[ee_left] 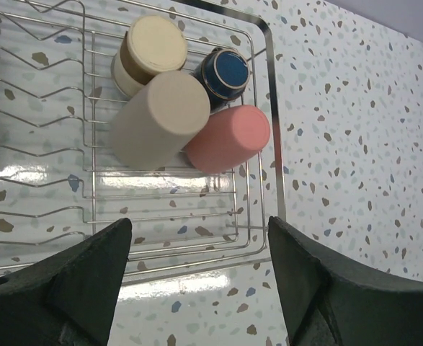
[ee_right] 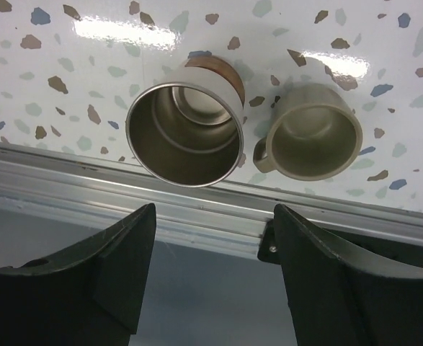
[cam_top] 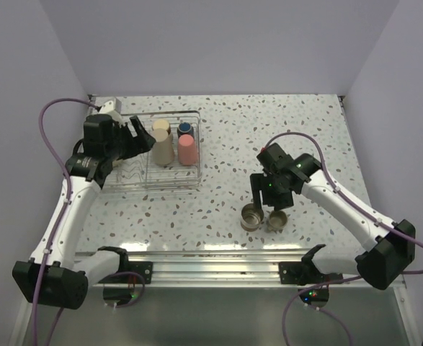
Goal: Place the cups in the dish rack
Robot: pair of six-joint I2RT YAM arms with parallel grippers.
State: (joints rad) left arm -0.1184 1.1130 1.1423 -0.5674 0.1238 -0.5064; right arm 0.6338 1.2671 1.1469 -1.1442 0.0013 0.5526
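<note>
On the speckled table (cam_top: 269, 130), taking the top view as a clock dial, the dish rack (cam_top: 128, 176) sits out toward ten o'clock and two loose cups stand near five o'clock, well apart from it. My left gripper (cam_top: 140, 137) hangs over the rack's middle with its jaws spread wide and nothing between them. From my left wrist I look down past both dark fingers (ee_left: 88, 281) at four cups bunched in the rack's right-hand compartment, all with closed ends toward my camera. The beige tumbler (ee_left: 161, 119) is at the centre of the bunch. The pink tumbler (ee_left: 229, 137) touches it at four o'clock. A cream-based cup with a brown band (ee_left: 150, 50) is at twelve o'clock, and a dark mug with a blue base (ee_left: 224, 72) is at two o'clock. My right gripper (cam_top: 269, 204) hovers just above the loose pair, released and grasping nothing. In my right wrist view, a steel cup (ee_right: 186, 133) stands mouth up, and just beside it at three o'clock is the olive-tan mug (ee_right: 312, 140), also mouth up, its handle turned toward the steel cup. Both stand close to the aluminium rail (ee_right: 197, 209) at the table's near edge.
</note>
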